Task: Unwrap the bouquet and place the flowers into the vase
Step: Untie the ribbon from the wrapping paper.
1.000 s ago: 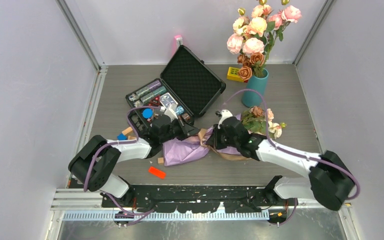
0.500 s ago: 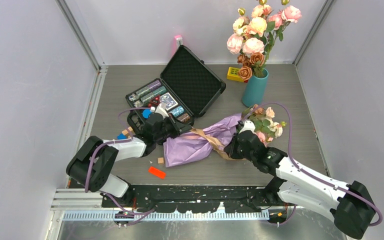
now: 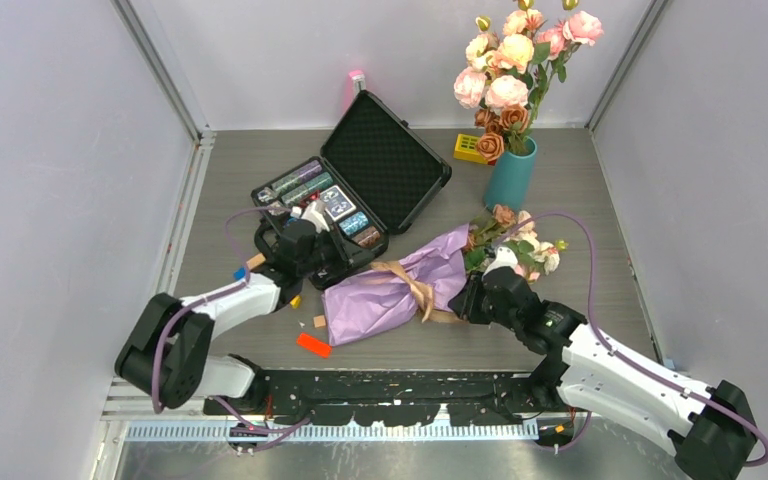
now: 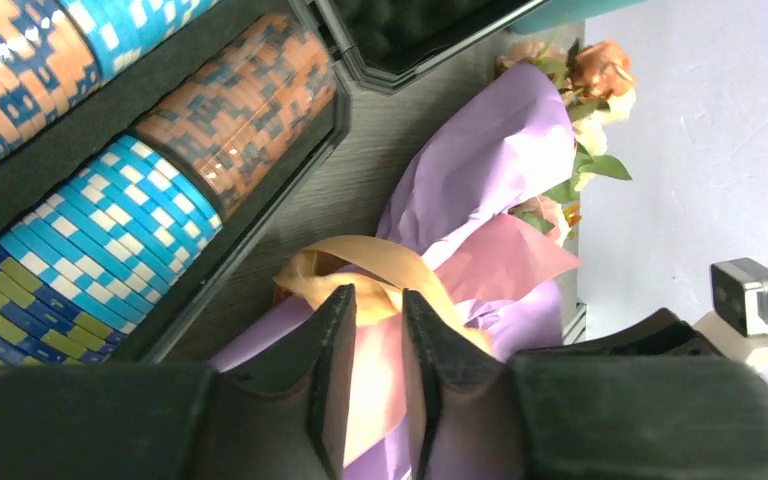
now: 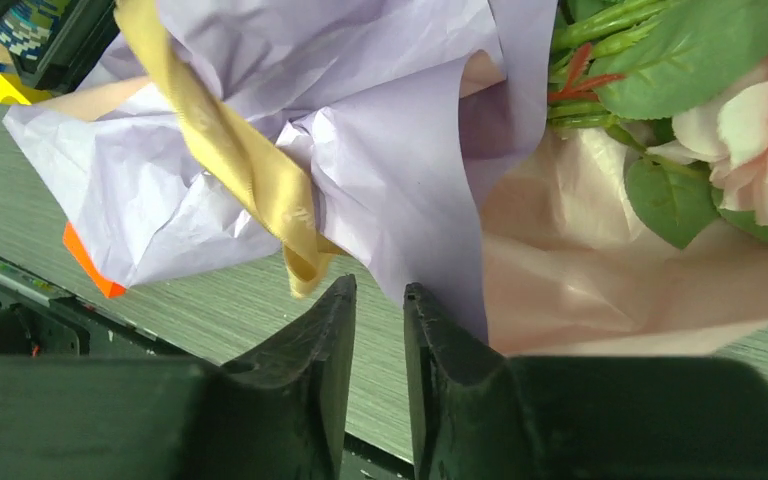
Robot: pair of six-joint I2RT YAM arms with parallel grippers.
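A: What is the bouquet (image 3: 365, 300) looking like?

B: It is showing as a long bundle of crinkled lilac paper, matte and creased, with a smoother pink sheet peeking out inside. A flat tan ribbon (image 3: 412, 283) is tied around its middle, with 1 tail trailing toward the near edge.

A: And where is it lying?

B: It is lying flat on the grey wood-grain table (image 3: 580, 220), near the middle, between the 2 arms. It is just in front of the open black case (image 3: 385, 170) with its dimpled lid lining.

A: Which way is it pointing?

B: Its long axis is running on a diagonal. The closed stem end is pointing near-left, toward an orange block (image 3: 313, 345). The flowers (image 3: 520, 245), small pink, peach and white roses with green leaves, are pointing far-right toward the glossy teal vase (image 3: 510, 178). The vase is standing upright near them and carrying bigger roses (image 3: 508, 60).

A: What are the grippers doing?

B: The left gripper (image 4: 375, 295) is hovering by the case's striped chips (image 4: 110, 240), its black fingers parted by a narrow slit and gripping nothing. The right gripper (image 5: 378, 285) is sitting just beside the ribbon tail, likewise parted a little, with bare table showing between its fingers.
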